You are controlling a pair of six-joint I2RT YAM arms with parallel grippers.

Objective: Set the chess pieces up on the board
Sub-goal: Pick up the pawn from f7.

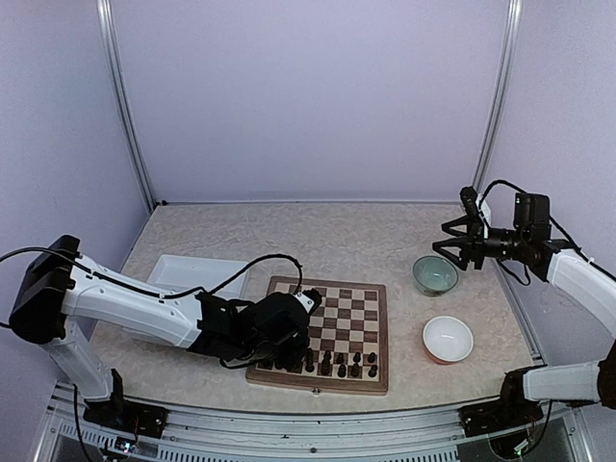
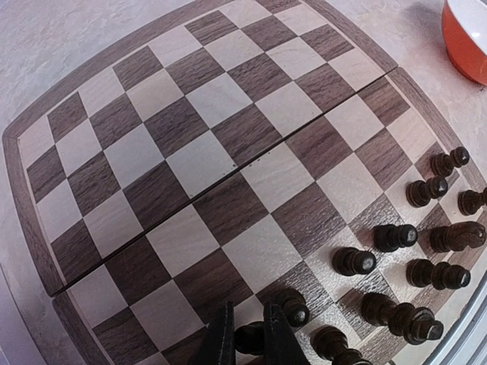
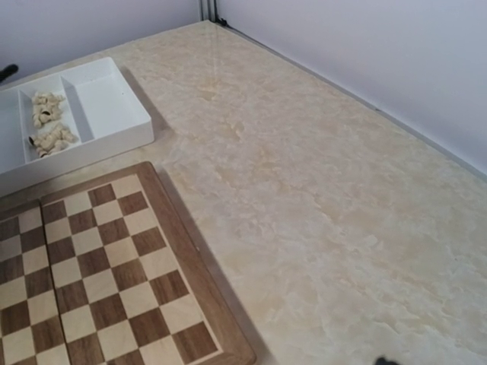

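I'm seeing the left gripper [image 2: 249, 344] sitting low over the square wooden chessboard with dark brown and cream checks [image 1: 339, 310], near its 7 o'clock corner in the top view. Its two black fingers [image 2: 221, 342] are pinching a small dark brown chess piece [image 2: 249, 333] between them. I cannot tell whether that piece is resting on the board or lifted off it.

The other dark brown-black chess pieces [image 1: 340, 366] are standing in two loose rows along the board's 6 o'clock edge, running toward its 5 o'clock corner.

The right gripper [image 1: 450, 241] is hanging in the air with its jaws spread, gripping nothing, just above a teal-green ceramic bowl [image 1: 435, 275] at 2 o'clock from the board. A white bowl with an orange-red outside [image 1: 449, 339] is sitting at 3 o'clock, near the board's edge.

A white rectangular plastic tray [image 3: 106, 95] is lying at 10 o'clock from the board, and pale cream chess pieces [image 3: 52, 138] are lying heaped in one of its compartments. Everything is resting on a beige marbled tabletop [image 1: 337, 236].
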